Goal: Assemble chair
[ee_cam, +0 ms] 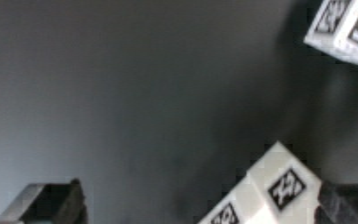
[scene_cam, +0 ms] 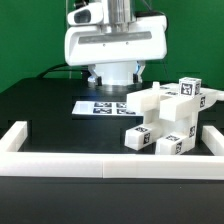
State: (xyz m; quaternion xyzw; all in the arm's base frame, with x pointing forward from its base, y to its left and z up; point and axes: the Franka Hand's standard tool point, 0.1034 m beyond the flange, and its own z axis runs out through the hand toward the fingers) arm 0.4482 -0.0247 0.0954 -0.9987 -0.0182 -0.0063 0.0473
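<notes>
On the black surface (scene_cam: 50, 110), chair parts (scene_cam: 165, 115) stood mostly joined together; the end effector (scene_cam: 113, 84) was spread and empty, so a part likely needed grasping next.

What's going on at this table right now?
A robot arm is set to put together the white chair parts. They sit mostly joined together on the black table, toward the exterior view's right and next to the marker board. The claw is open and holds nothing, so no part is being carried. Whether all parts are already joined is hard to tell.
</notes>
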